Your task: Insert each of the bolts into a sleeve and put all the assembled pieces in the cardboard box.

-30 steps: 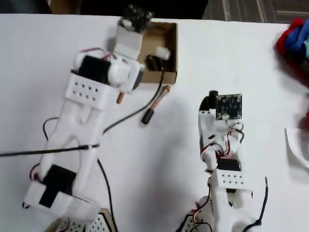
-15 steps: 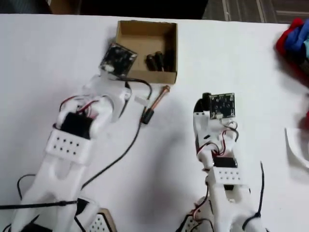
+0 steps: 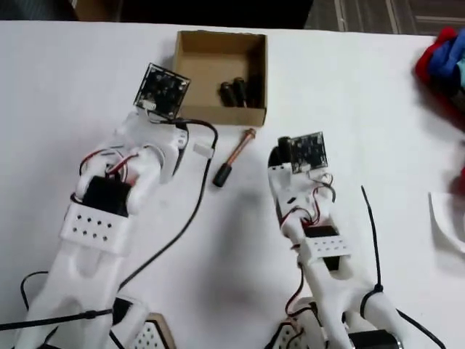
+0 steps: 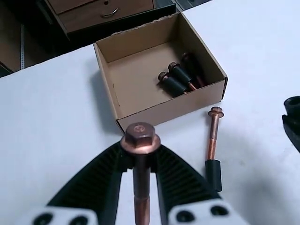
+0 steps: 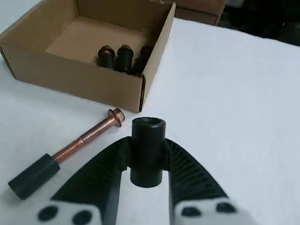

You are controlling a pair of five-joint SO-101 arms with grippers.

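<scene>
My left gripper (image 4: 139,151) is shut on a copper bolt (image 4: 141,178), head up, just short of the cardboard box (image 4: 173,105). My right gripper (image 5: 147,146) is shut on a black sleeve (image 5: 147,154), open end up. Between the arms a bolt with a sleeve on its tip (image 3: 234,156) lies flat on the table in front of the box (image 3: 218,115). Several assembled pieces (image 3: 237,91) lie in the box's right half. From above, the left arm (image 3: 145,156) stands left of the lying bolt and the right arm (image 3: 298,171) right of it.
A black cable (image 3: 189,211) trails across the table by the left arm. Coloured cloth (image 3: 443,62) and a white object (image 3: 447,222) sit at the right edge. Wooden drawers (image 4: 93,9) stand beyond the table's far edge.
The left arm has drawn back from over the box toward the near left, uncovering it. The right arm has shifted left, closer to the lying bolt.
</scene>
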